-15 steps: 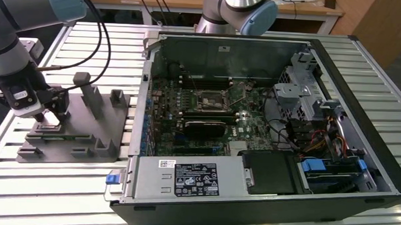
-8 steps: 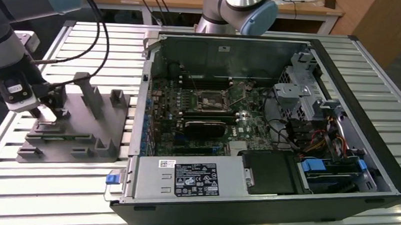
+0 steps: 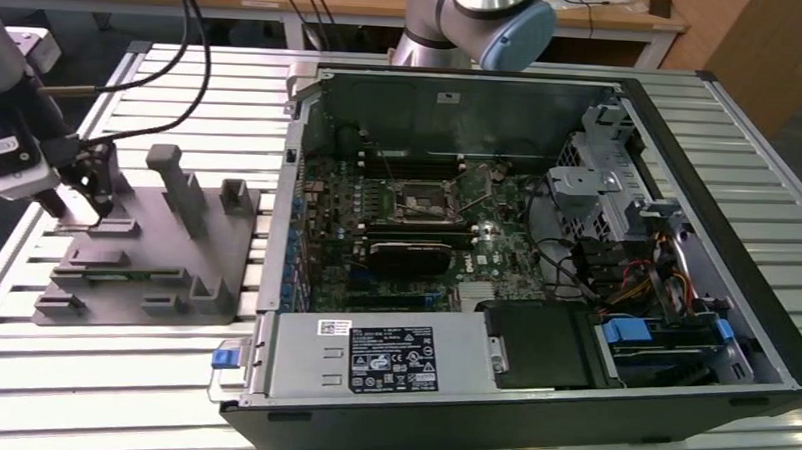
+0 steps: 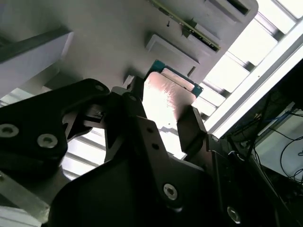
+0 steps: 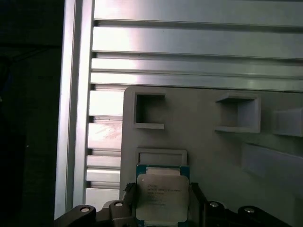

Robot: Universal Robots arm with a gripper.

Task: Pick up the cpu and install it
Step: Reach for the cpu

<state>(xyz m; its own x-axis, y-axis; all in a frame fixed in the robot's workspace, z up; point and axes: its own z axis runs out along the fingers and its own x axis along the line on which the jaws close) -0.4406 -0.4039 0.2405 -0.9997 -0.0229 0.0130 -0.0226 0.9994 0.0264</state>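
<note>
The cpu [image 5: 161, 197] is a small flat square chip with a silvery top and a green edge, also seen in the second wrist view [image 4: 171, 92]. My gripper [image 5: 162, 201] is shut on it, with a black finger [image 4: 191, 128] against each of two opposite sides. In the exterior view my gripper [image 3: 85, 202] hangs low over the far left corner of the grey fixture [image 3: 159, 267]. The chip sits just off a shallow square recess [image 5: 161, 156] in that fixture. The motherboard's open socket [image 3: 422, 198] lies inside the case, well to the exterior view's right of my gripper.
The open computer case [image 3: 534, 250] covers the exterior view's right half of the slatted metal table [image 3: 103, 375]. Upright posts [image 3: 175, 182] rise from the fixture beside my gripper. Cables [image 3: 180, 37] trail from the arm. The arm's base [image 3: 475, 27] stands behind the case.
</note>
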